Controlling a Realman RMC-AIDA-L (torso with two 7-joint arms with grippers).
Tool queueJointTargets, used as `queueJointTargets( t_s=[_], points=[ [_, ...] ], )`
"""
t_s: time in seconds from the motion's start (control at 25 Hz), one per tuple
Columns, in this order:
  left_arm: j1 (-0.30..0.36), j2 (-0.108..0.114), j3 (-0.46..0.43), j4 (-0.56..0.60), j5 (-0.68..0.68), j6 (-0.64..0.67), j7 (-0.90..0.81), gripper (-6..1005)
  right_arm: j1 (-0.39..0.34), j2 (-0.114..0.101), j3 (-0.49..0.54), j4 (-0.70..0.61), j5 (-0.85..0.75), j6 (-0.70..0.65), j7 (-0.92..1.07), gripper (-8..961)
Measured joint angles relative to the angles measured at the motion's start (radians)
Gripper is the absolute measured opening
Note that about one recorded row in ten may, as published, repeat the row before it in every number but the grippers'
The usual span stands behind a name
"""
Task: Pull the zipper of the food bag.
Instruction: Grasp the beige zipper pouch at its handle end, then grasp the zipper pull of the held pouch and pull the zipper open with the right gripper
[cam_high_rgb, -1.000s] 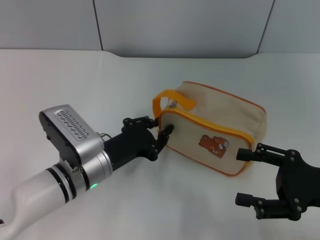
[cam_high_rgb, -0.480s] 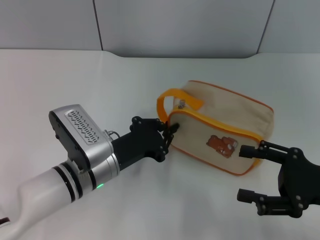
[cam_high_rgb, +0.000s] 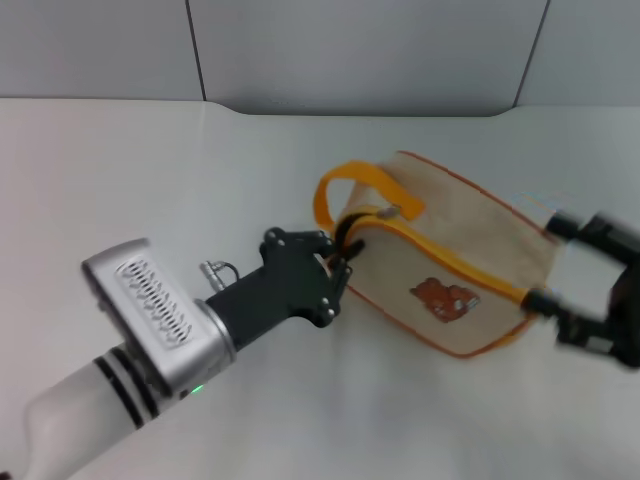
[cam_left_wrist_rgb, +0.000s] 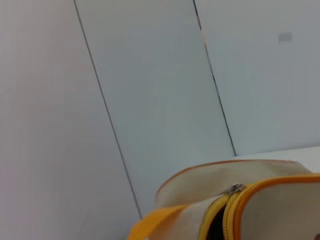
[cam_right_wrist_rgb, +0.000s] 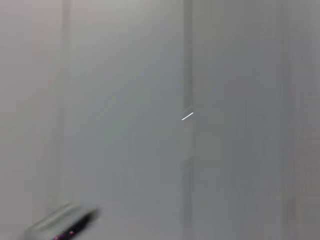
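Note:
The beige food bag (cam_high_rgb: 455, 245) with a brown bear print lies on the white table, its orange strap handle (cam_high_rgb: 340, 185) at its left end. The orange-yellow zipper (cam_high_rgb: 450, 258) runs along its top edge, and the small silver pull tab (cam_high_rgb: 392, 212) sits near the strap end. In the left wrist view the bag (cam_left_wrist_rgb: 200, 182) shows close up, with the pull tab (cam_left_wrist_rgb: 235, 188) and a dark gap in the zipper (cam_left_wrist_rgb: 240, 205) below it. My left gripper (cam_high_rgb: 340, 258) is shut on the bag's left end. My right gripper (cam_high_rgb: 552, 265) is open, a finger on each side of the bag's right end.
The white table (cam_high_rgb: 150, 170) extends to the left and behind the bag, ending at a grey panelled wall (cam_high_rgb: 350, 50). The right wrist view shows blurred grey wall and a piece of my left arm at the bottom left.
The right gripper has swung up from the front right to the bag's right end. The bag has shifted right and turned. The left arm has followed it.

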Motion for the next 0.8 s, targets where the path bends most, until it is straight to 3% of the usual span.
queueJointTargets(
  t_s=[0.08, 0.2, 0.28, 0.32, 0.44, 0.48, 0.52, 0.64, 0.68, 0.8],
  points=[
    [0.033, 0.003, -0.025, 0.004, 0.003, 0.100, 0.109, 50, -0.032, 0.017, 0.053, 0.034, 0.127, 0.039, -0.058, 845],
    [0.045, 0.007, -0.032, 0.009, 0.004, 0.169, 0.195, 50, -0.045, 0.022, 0.069, 0.087, 0.196, 0.061, -0.152, 846],
    [0.045, 0.009, -0.039, 0.029, 0.004, 0.226, 0.271, 50, -0.054, 0.024, 0.073, 0.230, 0.271, 0.090, -0.392, 846],
    [0.045, 0.009, -0.039, 0.029, 0.004, 0.226, 0.271, 50, -0.054, 0.024, 0.073, 0.230, 0.271, 0.090, -0.392, 846],
    [0.035, 0.009, -0.041, 0.049, 0.005, 0.250, 0.302, 51, -0.049, 0.024, 0.065, 0.363, 0.285, 0.140, -0.661, 845],
    [0.030, 0.008, -0.041, 0.049, 0.006, 0.252, 0.305, 51, -0.045, 0.025, 0.059, 0.433, 0.285, 0.166, -0.832, 845],
    [0.030, 0.008, -0.041, 0.049, 0.006, 0.252, 0.305, 51, -0.045, 0.025, 0.059, 0.433, 0.285, 0.166, -0.832, 845],
    [0.026, 0.008, -0.042, 0.051, 0.007, 0.253, 0.306, 51, -0.044, 0.028, 0.059, 0.529, 0.285, 0.182, -1.099, 845],
    [0.025, 0.007, -0.042, 0.051, 0.007, 0.253, 0.306, 51, -0.044, 0.029, 0.058, 0.583, 0.285, 0.185, -1.272, 845],
    [0.025, 0.006, -0.042, 0.050, 0.006, 0.253, 0.307, 51, -0.044, 0.029, 0.059, 0.618, 0.284, 0.187, -1.395, 846]
  ],
)
